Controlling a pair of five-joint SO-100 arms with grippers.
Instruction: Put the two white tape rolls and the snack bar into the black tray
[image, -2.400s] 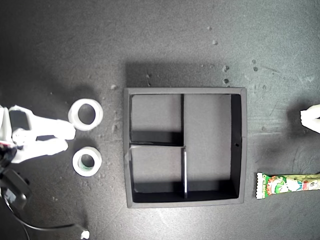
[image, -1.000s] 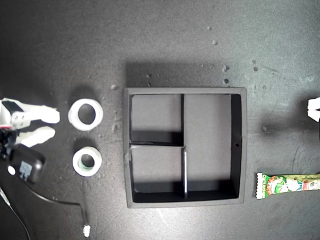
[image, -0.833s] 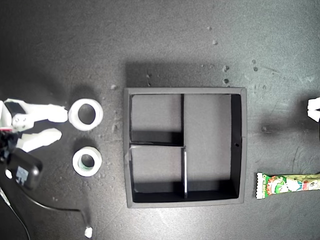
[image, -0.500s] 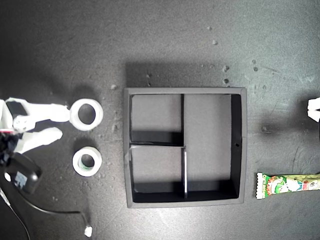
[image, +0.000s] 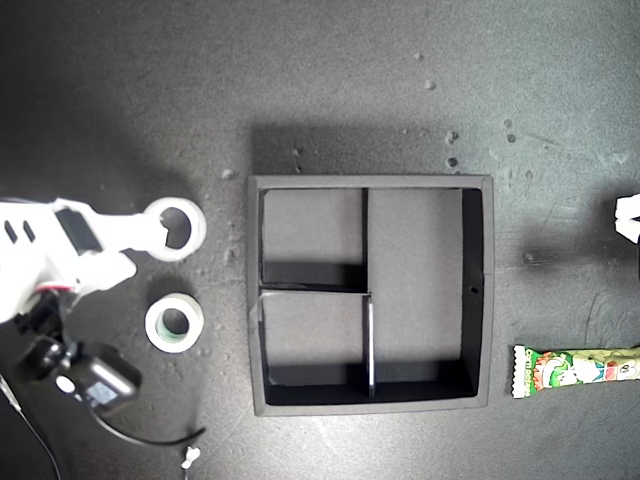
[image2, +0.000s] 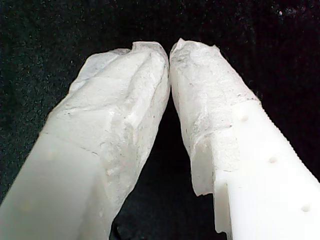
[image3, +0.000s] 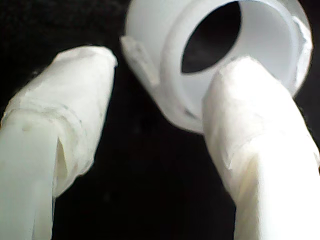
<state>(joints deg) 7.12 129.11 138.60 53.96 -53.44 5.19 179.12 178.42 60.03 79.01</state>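
Wider tape roll (image: 173, 229) sits at my second hand's (image: 140, 250) parted fingers, one finger over its rim.

The black tray (image: 370, 293), square with two small compartments and one long one, lies flat. On the exterior view's left of it lie a wider white tape roll (image: 176, 229) and a thicker green-cored roll (image: 174, 323), apart. The green-and-white snack bar (image: 575, 369) lies just off the tray's right corner nearest the exterior view's bottom.
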